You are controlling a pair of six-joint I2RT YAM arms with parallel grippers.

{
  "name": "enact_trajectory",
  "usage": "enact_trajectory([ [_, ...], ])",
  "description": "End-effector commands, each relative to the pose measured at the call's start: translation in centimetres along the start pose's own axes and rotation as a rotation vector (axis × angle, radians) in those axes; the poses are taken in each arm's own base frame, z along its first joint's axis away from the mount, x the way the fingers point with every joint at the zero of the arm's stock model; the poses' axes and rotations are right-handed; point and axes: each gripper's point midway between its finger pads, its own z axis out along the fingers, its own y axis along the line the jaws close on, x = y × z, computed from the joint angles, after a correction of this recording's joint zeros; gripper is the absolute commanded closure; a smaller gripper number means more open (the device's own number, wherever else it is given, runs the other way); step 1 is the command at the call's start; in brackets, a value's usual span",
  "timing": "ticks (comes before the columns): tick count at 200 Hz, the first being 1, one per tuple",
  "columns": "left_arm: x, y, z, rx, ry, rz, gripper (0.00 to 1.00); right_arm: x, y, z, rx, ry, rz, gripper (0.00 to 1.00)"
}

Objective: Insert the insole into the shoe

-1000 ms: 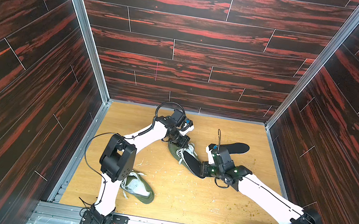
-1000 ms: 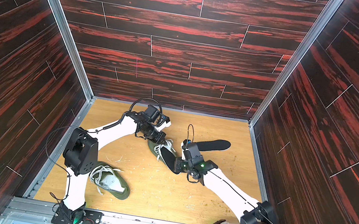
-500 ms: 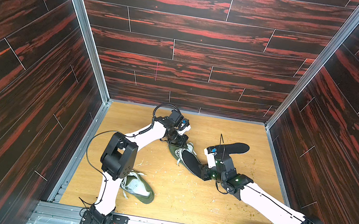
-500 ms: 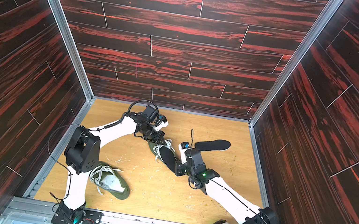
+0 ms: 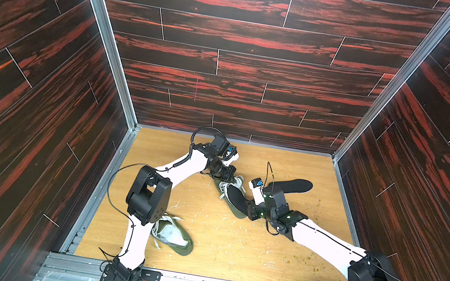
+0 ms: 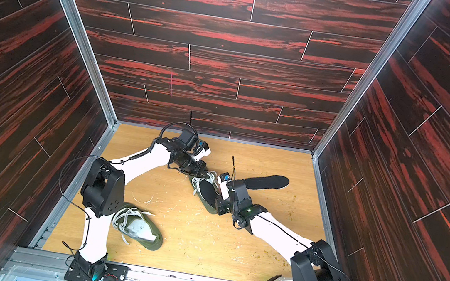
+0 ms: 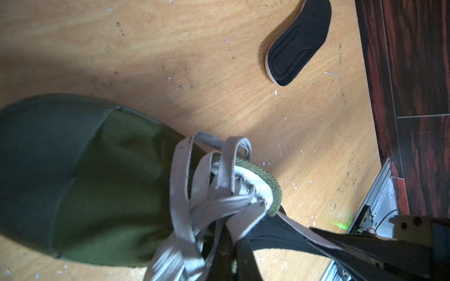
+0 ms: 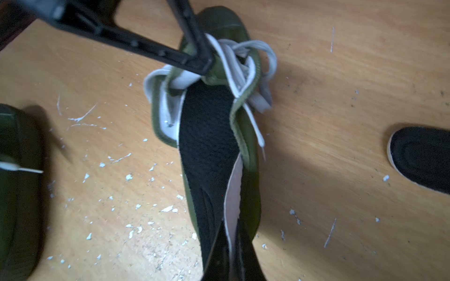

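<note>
Since a second ago, the right gripper (image 8: 231,227) has slid closer to the green shoe (image 7: 97,182). It pinches the heel end of the black insole (image 8: 207,136), which sits partly inside the shoe. The left gripper (image 7: 232,238) pinches the edge of the shoe's opening by the laces (image 7: 194,185).

Arm pose: both reach to centre, both clamped.
Left arm (image 5: 182,168) elbow raised, left gripper (image 5: 230,180) angled down; right arm (image 5: 324,241) stretched low, right gripper (image 5: 247,210) facing it.

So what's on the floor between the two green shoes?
Nothing but bare wooden floor speckled with white flecks, clearest in the right wrist view.
</note>
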Motion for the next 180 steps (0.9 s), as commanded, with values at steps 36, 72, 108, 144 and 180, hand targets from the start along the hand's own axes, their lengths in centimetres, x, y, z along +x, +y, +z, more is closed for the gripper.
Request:
enact_trajectory([
  [36,-0.9,-0.4,-0.7,0.027,-0.071,-0.232,1.0,-1.6,-1.4,-0.5,0.017,-0.101,0.123,1.0],
  [72,-0.2,-0.3,-0.4,0.026,-0.046,-0.234,1.0,-1.7,-0.7,0.7,-0.026,-0.111,0.067,1.0],
  [108,-0.1,0.4,0.1,0.003,-0.04,-0.294,1.0,-3.5,1.5,0.0,-0.154,-0.196,0.026,1.0],
  [144,-0.4,0.4,-0.9,-0.029,-0.076,-0.324,1.0,-3.6,2.0,1.3,-0.224,-0.176,0.05,1.0],
  [180,0.8,0.6,-1.4,-0.048,-0.051,-0.361,1.0,-4.9,-0.4,2.0,-0.183,-0.161,0.179,1.0],
])
